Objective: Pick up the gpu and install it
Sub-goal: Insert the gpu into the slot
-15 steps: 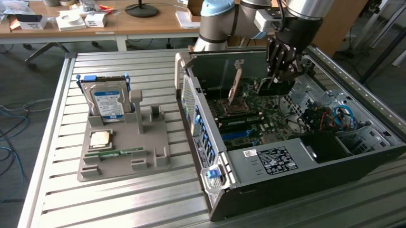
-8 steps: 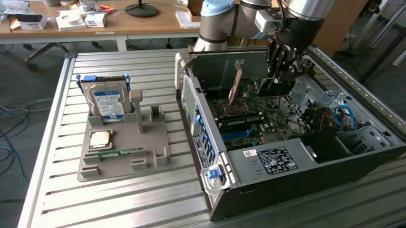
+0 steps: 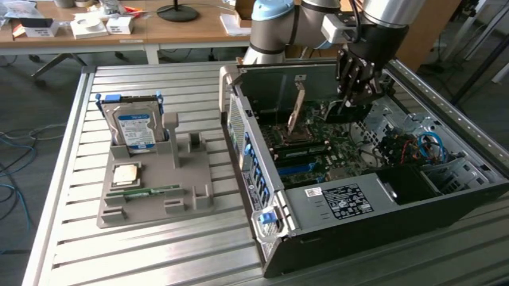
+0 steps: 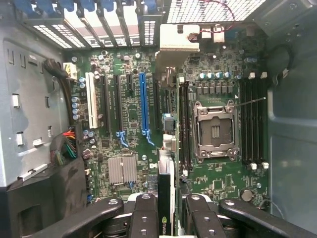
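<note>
Over the open case, at two o'clock in the exterior view: the black multi-fingered gripper [image 3: 354, 95] on the silver arm hangs down inside the black tower computer case [image 3: 374, 238], which lies on its side on the slatted aluminium table [image 3: 159, 250].
Gripper state: closed; its dark fingers [image 4: 143, 213] press from both sides on the gpu [image 4: 166, 191], a thin flat expansion card seen edge-on, dark, with a small logo near the grip.
Gpu position: held on edge over the green motherboard [image 4: 130, 116], between the long blue expansion slot [image 4: 143, 101] and the empty silver processor socket [image 4: 216, 130], nearer the slot. In the exterior view the gpu [image 3: 344, 112] is the dark piece under the fingers.
Contact: whether the card's lower edge touches a slot cannot be told.
Step in hand: by my reading the pick-up is done and the work stands at the install, with the card poised above the slots.
What seating calls for: in my judgement, the card edge parallel to one slot and directly over it, a straight press without tilt, and a grip firm enough that the card cannot slide.
Nine o'clock in the exterior view: a grey plastic parts holder [image 3: 191, 190] beside the case carries an upright boxy silver hard drive with a blue-white label [image 3: 135, 128] and a small narrow green memory stick [image 3: 143, 192] lying flat.
</note>
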